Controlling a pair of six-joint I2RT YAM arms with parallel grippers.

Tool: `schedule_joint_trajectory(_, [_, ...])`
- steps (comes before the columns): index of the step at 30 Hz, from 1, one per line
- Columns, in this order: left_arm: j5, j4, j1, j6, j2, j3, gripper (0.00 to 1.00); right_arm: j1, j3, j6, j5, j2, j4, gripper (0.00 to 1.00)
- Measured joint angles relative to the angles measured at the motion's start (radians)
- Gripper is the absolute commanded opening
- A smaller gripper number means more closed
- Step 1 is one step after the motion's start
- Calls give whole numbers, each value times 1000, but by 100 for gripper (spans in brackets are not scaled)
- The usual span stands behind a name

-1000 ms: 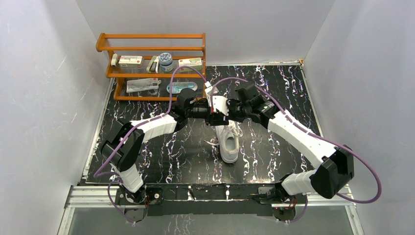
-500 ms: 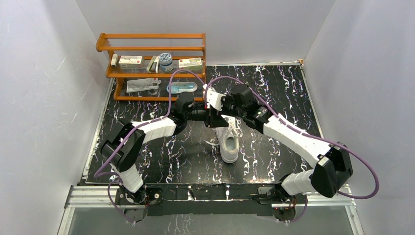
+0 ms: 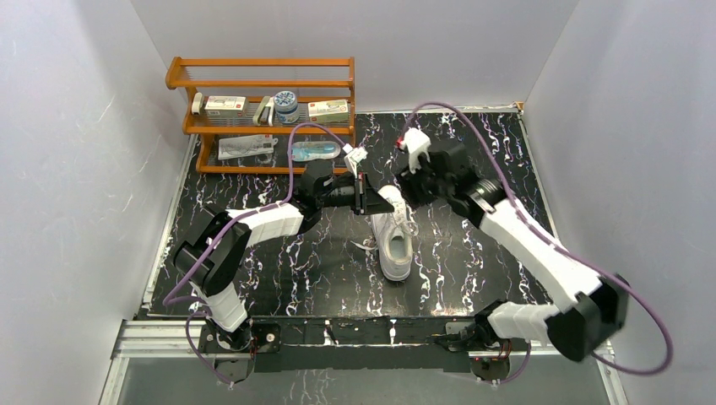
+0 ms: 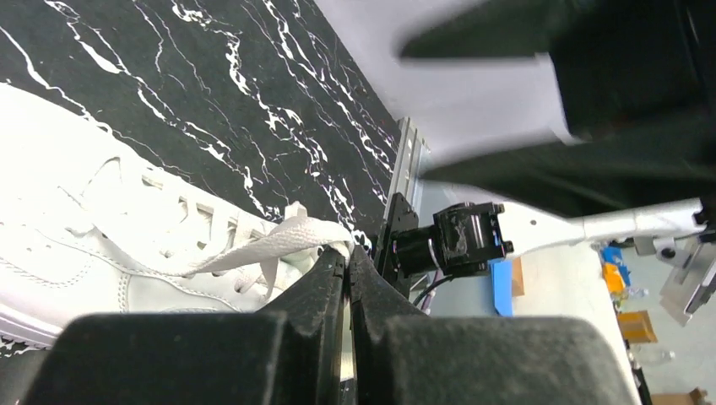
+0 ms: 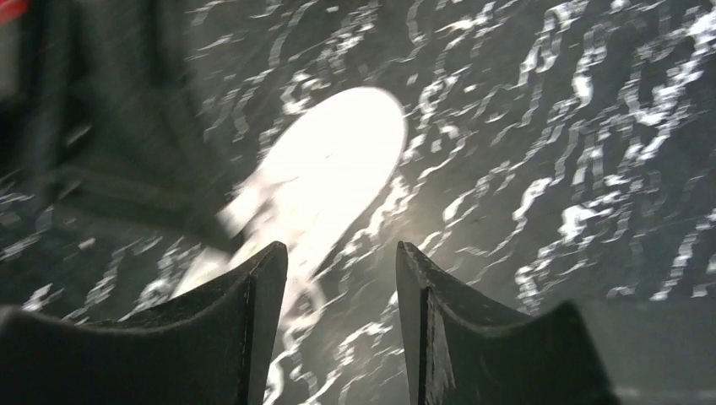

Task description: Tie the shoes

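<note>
Near the middle of the black, white-veined marble table (image 3: 287,270) lies the all-white low-top sneaker (image 3: 394,245), heel toward the arm bases, toe toward the far wall. One flat white lace (image 4: 270,245) runs from its eyelets up to the left gripper (image 4: 348,253), which sits just left of the toe with its fingers pinched tight on the lace end. The right gripper (image 3: 411,184) hangs above the table just right of the toe, fingers parted and holding nothing; its own view is blurred. An orange wooden rack (image 3: 262,84) carrying small packets stands at the far left corner
</note>
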Motion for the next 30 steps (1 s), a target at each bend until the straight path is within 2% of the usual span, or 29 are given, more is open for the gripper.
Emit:
schedule_joint_trajectory(3, [-32, 0, 0, -39, 0, 0, 0, 8, -91, 107, -95, -163, -32, 48])
schedule_joint_trajectory(6, [-65, -8, 1, -75, 0, 0, 0, 19, -174, 210, -207, -246, -12, 49])
schedule_joint_trajectory(13, [-123, -117, 1, -122, 1, 8, 0, 107, -388, 463, -304, -214, 187, 48])
schedule_joint_trajectory(16, [-138, -151, 1, -130, 1, 9, 0, 139, -416, 537, -290, -159, 272, 47])
schedule_joint_trajectory(20, [-147, -195, 1, -136, 1, 15, 0, 151, -423, 633, -167, -119, 351, 48])
schedule_joint_trajectory(24, [-148, -202, 1, -152, 0, 16, 0, 151, -435, 674, -58, -119, 382, 47])
schedule_joint_trajectory(30, [-148, -217, 1, -171, -1, 29, 0, 151, -444, 694, 5, -119, 406, 46])
